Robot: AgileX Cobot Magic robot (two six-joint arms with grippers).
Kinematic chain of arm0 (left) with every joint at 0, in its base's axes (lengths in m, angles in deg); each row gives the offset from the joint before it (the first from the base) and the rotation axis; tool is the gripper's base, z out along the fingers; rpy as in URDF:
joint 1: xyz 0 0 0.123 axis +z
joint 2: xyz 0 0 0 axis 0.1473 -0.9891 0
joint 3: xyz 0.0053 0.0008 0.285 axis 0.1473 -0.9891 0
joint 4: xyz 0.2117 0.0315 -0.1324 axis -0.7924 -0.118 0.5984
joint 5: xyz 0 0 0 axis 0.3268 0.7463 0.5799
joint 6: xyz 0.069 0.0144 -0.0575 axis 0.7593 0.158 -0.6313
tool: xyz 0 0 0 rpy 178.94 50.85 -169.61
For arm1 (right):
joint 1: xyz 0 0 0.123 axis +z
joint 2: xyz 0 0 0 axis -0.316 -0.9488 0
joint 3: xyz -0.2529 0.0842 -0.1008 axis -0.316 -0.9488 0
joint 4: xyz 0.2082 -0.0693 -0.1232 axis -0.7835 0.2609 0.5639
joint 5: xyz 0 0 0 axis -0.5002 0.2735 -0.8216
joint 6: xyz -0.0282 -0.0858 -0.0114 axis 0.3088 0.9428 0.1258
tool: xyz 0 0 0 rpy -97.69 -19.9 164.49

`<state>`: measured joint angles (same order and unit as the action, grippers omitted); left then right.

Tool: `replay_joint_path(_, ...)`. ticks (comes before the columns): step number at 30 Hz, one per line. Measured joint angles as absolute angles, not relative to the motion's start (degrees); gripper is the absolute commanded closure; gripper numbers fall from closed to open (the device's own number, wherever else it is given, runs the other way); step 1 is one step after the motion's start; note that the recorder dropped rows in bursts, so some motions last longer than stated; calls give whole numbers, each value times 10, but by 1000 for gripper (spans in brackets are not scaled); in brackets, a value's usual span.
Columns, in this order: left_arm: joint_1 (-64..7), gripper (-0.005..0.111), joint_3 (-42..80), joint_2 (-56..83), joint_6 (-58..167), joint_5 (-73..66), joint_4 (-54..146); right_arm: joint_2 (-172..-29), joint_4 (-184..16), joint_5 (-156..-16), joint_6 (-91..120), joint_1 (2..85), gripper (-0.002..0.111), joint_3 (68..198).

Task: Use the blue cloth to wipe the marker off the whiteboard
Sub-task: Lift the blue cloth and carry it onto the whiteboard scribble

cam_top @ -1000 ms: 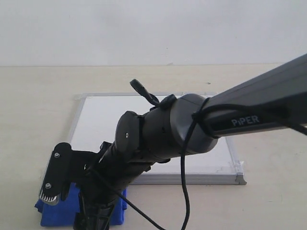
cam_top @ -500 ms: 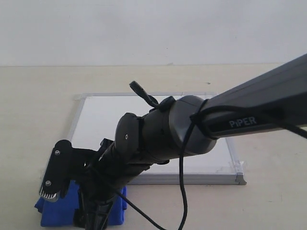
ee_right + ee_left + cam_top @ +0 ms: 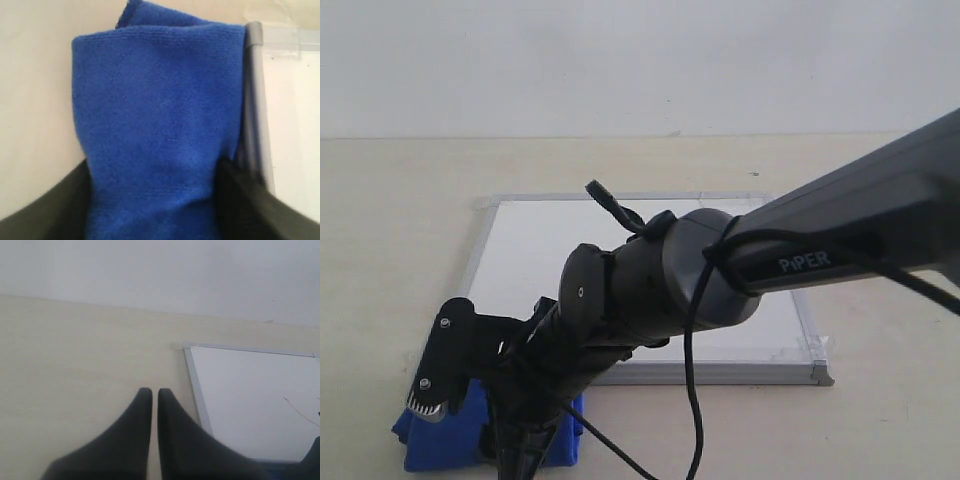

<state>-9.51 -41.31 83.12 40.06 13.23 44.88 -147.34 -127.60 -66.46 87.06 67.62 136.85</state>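
The blue cloth (image 3: pixel 440 448) lies folded on the table at the near left corner of the whiteboard (image 3: pixel 530 250). My right gripper (image 3: pixel 152 170) reaches across and down onto it. It is open, with one dark finger on each side of the blue cloth (image 3: pixel 155 100) and the board's frame (image 3: pixel 255 100) right beside it. In the exterior view the arm hides the marker. The left wrist view shows a thin reddish marker (image 3: pixel 300 412) line on the whiteboard (image 3: pixel 240 390). My left gripper (image 3: pixel 155 390) is shut and empty above bare table beside the board's corner.
The right arm (image 3: pixel 820 250) and its black cable (image 3: pixel 692 400) stretch over the board's middle. A pale wooden table (image 3: pixel 400 200) surrounds the board, with a white wall behind it.
The right arm has sunk slightly and shifted left, bringing its gripper lower over the blue cloth. The cloth and board have not moved.
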Motion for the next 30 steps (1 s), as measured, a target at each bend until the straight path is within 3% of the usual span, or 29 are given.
replay_joint_path(4,-95,102,-413,831,401,132,449,-1473,-1276,-647,871,675,108,1371)
replay_joint_path(11,-95,102,-413,831,401,132,449,-1461,-1276,-614,867,675,108,1372)
replay_joint_path(18,-95,102,-413,831,401,132,449,-1362,-1243,-636,791,666,108,1365)
replay_joint_path(30,-95,102,-413,831,401,132,449,-1329,-975,-641,399,460,108,1367)
